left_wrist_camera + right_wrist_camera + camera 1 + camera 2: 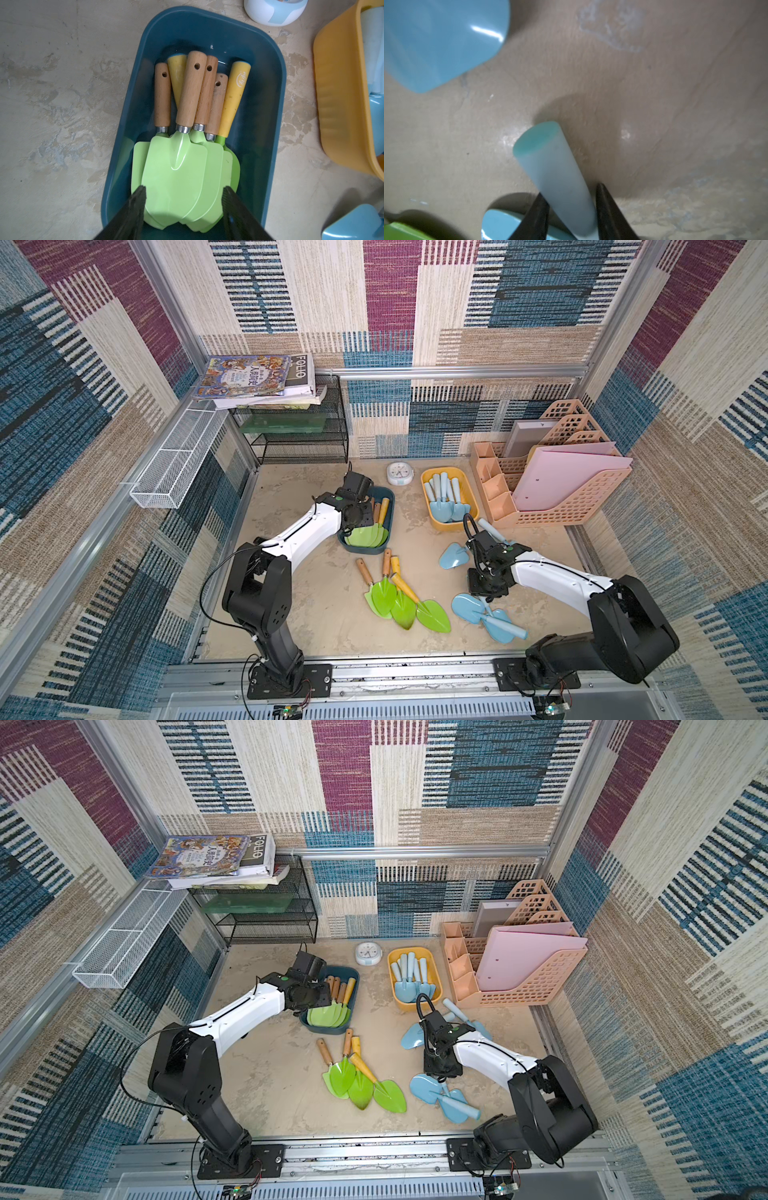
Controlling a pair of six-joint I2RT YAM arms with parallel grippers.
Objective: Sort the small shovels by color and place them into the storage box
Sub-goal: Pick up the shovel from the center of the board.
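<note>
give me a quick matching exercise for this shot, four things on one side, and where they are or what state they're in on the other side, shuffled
Things
1. dark blue tub
2. yellow tub
3. left hand
4. right hand

Place or state
a. closed on a pale blue handle
b. holds green shovels
c. open, over the blades of the green shovels
d. holds pale blue shovels

Pairs: 1-b, 2-d, 3-c, 4-a
</note>
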